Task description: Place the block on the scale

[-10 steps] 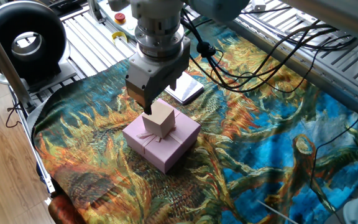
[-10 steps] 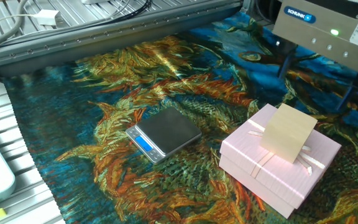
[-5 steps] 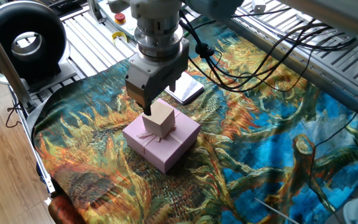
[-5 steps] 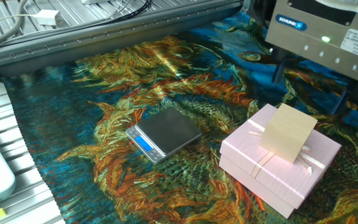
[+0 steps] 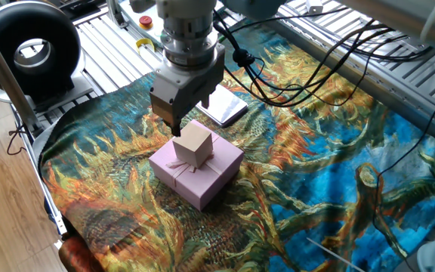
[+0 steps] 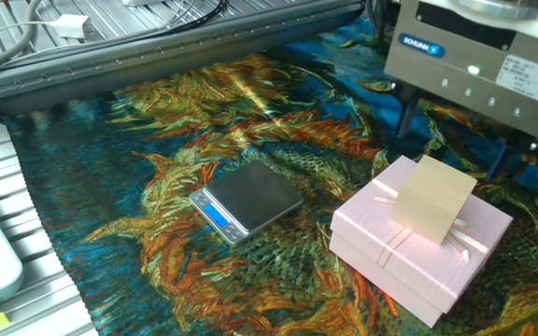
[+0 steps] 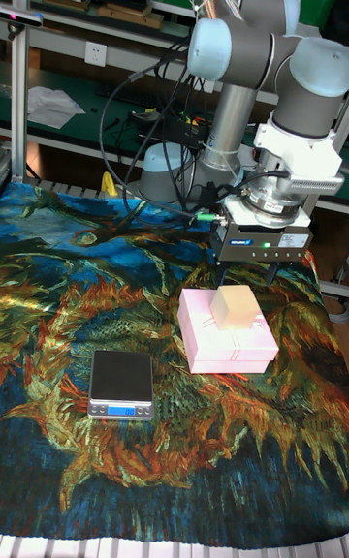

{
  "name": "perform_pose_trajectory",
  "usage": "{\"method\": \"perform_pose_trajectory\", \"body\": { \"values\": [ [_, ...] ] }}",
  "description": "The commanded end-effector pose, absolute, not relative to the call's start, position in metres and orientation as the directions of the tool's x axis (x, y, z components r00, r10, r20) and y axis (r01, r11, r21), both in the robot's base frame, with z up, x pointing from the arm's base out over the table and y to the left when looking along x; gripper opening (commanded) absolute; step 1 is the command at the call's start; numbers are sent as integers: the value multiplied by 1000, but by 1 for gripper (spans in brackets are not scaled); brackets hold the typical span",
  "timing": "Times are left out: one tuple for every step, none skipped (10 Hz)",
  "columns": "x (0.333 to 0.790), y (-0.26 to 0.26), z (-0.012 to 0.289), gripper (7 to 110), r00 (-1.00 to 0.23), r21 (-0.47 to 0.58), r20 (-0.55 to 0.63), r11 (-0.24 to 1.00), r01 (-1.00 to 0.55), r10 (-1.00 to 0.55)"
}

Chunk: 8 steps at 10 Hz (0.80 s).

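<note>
the block sits on the pink box, not on the scale yet

your gripper (image 7: 244,279) hangs just above the block (image 7: 235,307) with its fingers spread wide, holding nothing. the block rests tilted on the pink box (image 7: 228,349), over its ribbon. if you grab it crooked, it could slip, tip off or push the box along. the scale (image 7: 121,385) lies flat on the colourful cloth (image 7: 58,267), to the left of the box and a bit nearer. nothing stands between them. black cables (image 5: 308,72) hang off the arm on the far side, so don't snag them.
</note>
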<state>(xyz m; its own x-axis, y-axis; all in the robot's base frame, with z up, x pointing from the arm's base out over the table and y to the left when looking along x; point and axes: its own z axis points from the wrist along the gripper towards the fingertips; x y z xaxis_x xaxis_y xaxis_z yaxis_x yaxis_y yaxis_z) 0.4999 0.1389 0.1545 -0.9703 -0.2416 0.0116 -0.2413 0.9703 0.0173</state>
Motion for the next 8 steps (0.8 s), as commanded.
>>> {"method": "perform_pose_trajectory", "body": {
  "values": [
    [498, 141, 149, 88, -964, 22, 13, 964, -264, -265],
    [497, 142, 146, 88, -965, 23, 11, 965, -260, -260],
    [497, 145, 143, 88, -968, 29, 6, 968, -250, -250],
    [497, 145, 140, 88, -972, 29, 6, 971, -236, -236],
    [497, 146, 138, 88, -979, 32, 7, 979, -202, -202],
    [496, 147, 136, 88, -988, 37, 13, 987, -153, -154],
    [495, 145, 135, 88, -991, 31, 19, 991, -131, -131],
    [495, 144, 133, 88, -992, 27, 20, 992, -123, -123]
  ]
}}
